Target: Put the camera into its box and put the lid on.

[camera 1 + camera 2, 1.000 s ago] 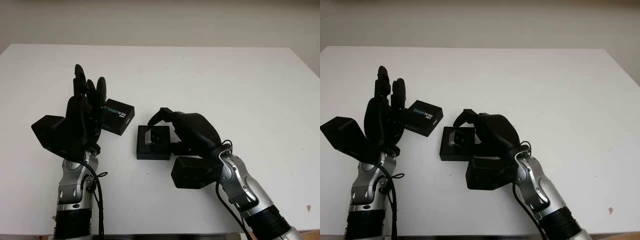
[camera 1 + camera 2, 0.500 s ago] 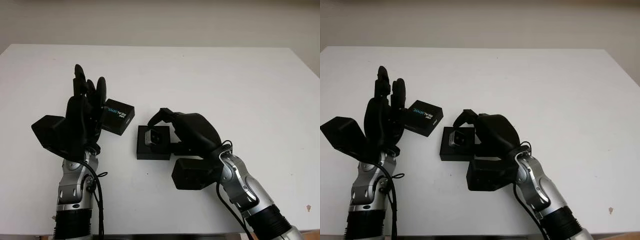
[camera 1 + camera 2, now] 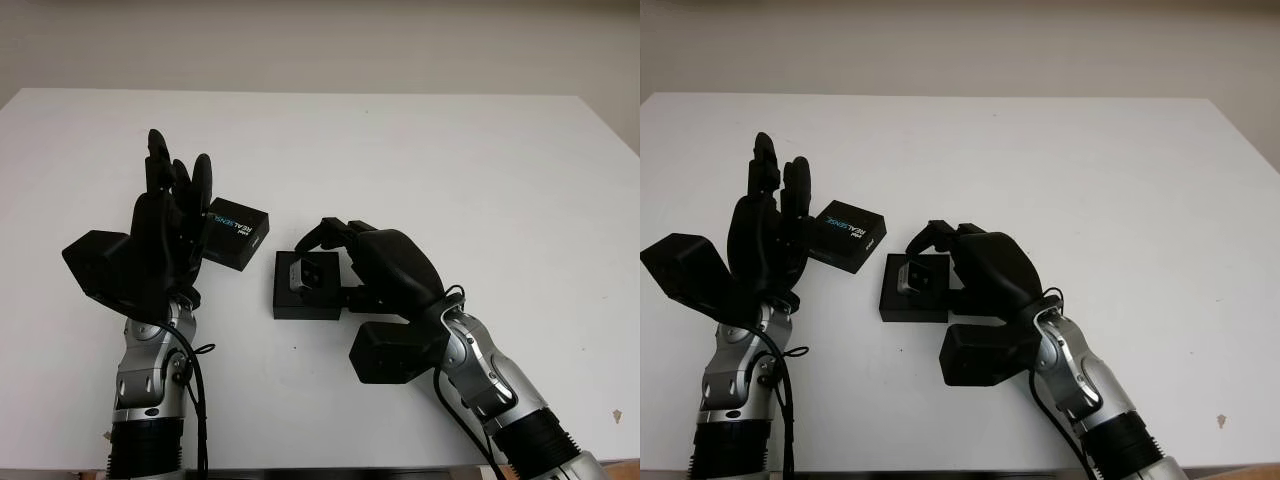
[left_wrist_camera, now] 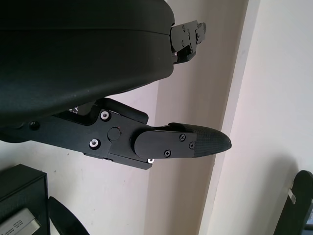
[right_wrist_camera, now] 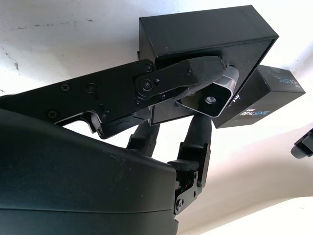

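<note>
The small silver camera [image 3: 308, 272] sits tilted in the open black box [image 3: 300, 305] at the middle of the white table [image 3: 450, 150]. My right hand [image 3: 320, 243] reaches over the box from the right, its fingers curled around the camera [image 5: 210, 95]. The black lid [image 3: 238, 232], printed with light lettering, lies just left of the box. My left hand [image 3: 172, 205] is raised and open beside the lid, on its left side, holding nothing. In the right wrist view the box [image 5: 205, 34] and the lid [image 5: 266, 95] lie beyond the fingers.
The table's far edge runs along a pale wall. A small dark speck [image 3: 614, 417] marks the table near its front right corner.
My right forearm has shifted slightly to the right and toward me, and the camera has stayed about where it was in the box. The left hand and the lid have stayed put.
</note>
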